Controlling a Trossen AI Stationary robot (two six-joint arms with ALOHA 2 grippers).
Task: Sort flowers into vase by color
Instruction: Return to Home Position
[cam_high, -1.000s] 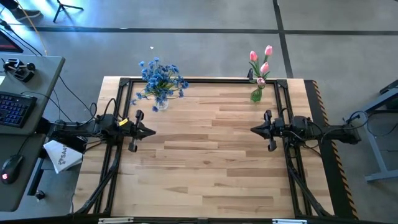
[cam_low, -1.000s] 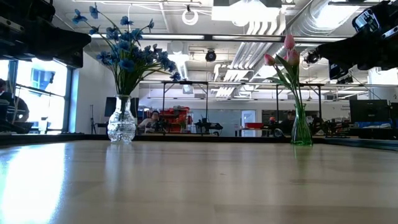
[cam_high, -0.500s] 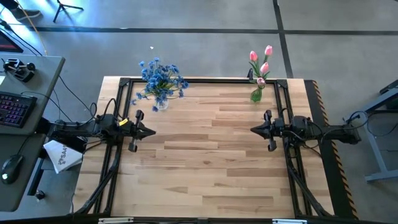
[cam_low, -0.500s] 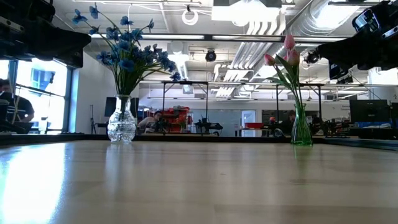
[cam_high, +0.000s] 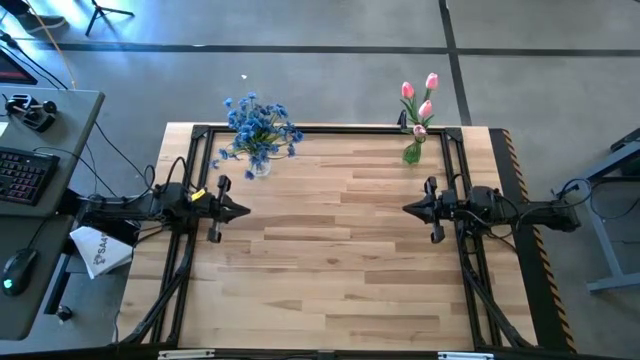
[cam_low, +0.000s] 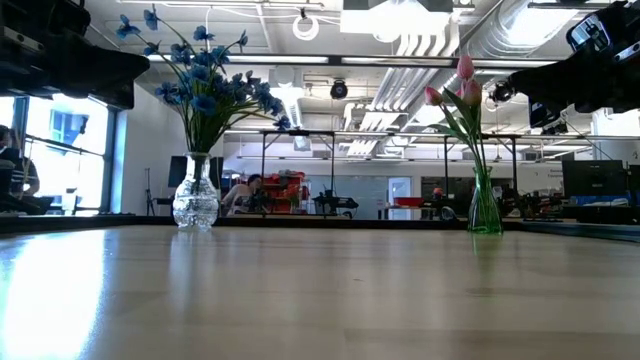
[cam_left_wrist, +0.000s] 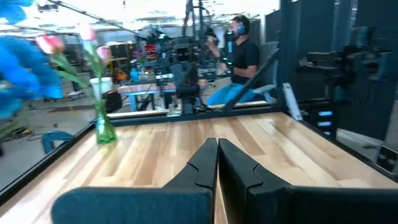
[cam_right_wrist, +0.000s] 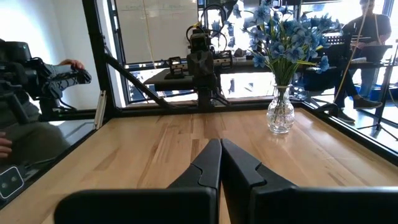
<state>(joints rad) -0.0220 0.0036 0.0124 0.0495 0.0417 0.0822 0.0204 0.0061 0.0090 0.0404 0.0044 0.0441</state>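
The blue flowers (cam_high: 259, 128) stand with their stems in a clear glass vase (cam_low: 195, 203) at the table's far left. The pink tulips (cam_high: 419, 96) stand in a green glass vase (cam_low: 485, 212) at the far right. My left gripper (cam_high: 247, 211) is shut and held level above the table's left side, pointing toward the middle. My right gripper (cam_high: 405, 209) is shut and held level above the right side, facing it. Neither is near a vase. The wrist views show the closed fingertips of my left gripper (cam_left_wrist: 217, 144) and my right gripper (cam_right_wrist: 221, 144).
A black frame (cam_high: 330, 129) runs along the table's far edge and sides. A broad stretch of bare wood (cam_high: 330, 250) lies between the two arms. People show in the room beyond the table; a desk with a keyboard (cam_high: 22, 172) stands to the left.
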